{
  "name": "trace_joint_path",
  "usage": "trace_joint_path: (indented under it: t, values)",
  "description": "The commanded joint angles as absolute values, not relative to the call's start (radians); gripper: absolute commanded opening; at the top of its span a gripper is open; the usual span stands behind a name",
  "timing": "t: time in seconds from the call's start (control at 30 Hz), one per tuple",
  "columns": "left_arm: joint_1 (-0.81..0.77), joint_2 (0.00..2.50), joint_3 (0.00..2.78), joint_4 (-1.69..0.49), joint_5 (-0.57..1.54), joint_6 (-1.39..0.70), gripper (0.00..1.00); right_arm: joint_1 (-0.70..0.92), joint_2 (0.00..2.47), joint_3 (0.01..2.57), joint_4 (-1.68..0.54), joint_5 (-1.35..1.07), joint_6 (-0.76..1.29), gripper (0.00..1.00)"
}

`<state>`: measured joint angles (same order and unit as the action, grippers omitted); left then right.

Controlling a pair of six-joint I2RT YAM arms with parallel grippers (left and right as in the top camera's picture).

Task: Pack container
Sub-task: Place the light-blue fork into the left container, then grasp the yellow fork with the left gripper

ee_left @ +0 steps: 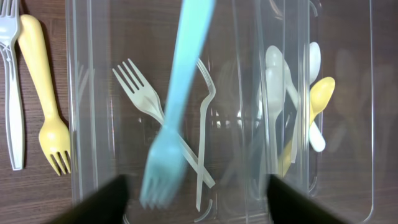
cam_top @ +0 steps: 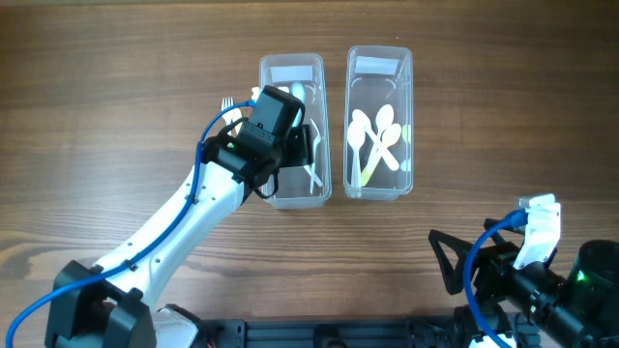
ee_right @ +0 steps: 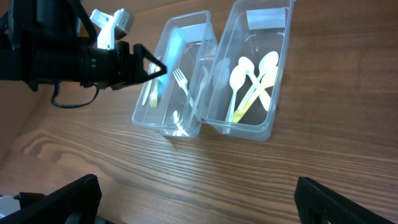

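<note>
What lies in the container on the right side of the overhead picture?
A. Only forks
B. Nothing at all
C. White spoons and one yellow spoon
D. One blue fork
C: the right container holds several white spoons and one yellow spoon, with no fork among them.

Access from above to the left container (cam_top: 290, 179) is blocked: the left gripper (cam_top: 295, 145) hangs over its middle, and the arm (cam_top: 184, 217) crosses the desk (cam_top: 116, 97) diagonally from the near-left corner. The right container (cam_top: 379, 184), just beside it, is open from above. A yellow fork (ee_left: 46, 93) and a white fork (ee_left: 12, 81) lie beside the left container's outer wall. Open desk separates the containers from the right gripper (cam_top: 462, 263).
</note>
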<state>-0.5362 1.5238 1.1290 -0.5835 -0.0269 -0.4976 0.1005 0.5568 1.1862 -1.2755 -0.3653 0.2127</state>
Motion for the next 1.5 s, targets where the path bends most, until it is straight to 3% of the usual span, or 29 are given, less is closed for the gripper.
trace_joint_path:
  t: [0.0, 0.23, 0.37, 0.53, 0.63, 1.2, 1.47]
  values:
    - [-0.541, 1.452, 1.148, -0.59, -0.02, -0.478, 1.0, 0.104, 0.553, 1.189, -1.273, -0.355, 0.226, 1.0]
    - [-0.507, 1.274, 1.15, -0.698, -0.343, -0.478, 0.98, 0.104, 0.553, 1.189, -1.273, -0.355, 0.226, 1.0]
    - [-0.39, 1.299, 1.125, -0.743, -0.283, -0.478, 0.94, 0.104, 0.553, 1.189, -1.273, -0.355, 0.226, 1.0]
    - [-0.222, 1.351, 1.047, -0.691, -0.046, -0.418, 0.91, 0.104, 0.553, 1.189, -1.273, -0.355, 0.226, 1.0]
    - [-0.177, 1.394, 0.987, -0.661, -0.033, -0.397, 0.91, 0.104, 0.553, 1.189, -1.273, -0.355, 0.226, 1.0]
    - [-0.25, 1.679, 0.914, -0.471, -0.026, -0.317, 0.84, 0.104, 0.553, 1.189, -1.273, -0.355, 0.226, 1.0]
    - [-0.268, 1.689, 0.914, -0.413, 0.026, -0.249, 0.78, 0.104, 0.553, 1.189, -1.273, -0.355, 0.225, 1.0]
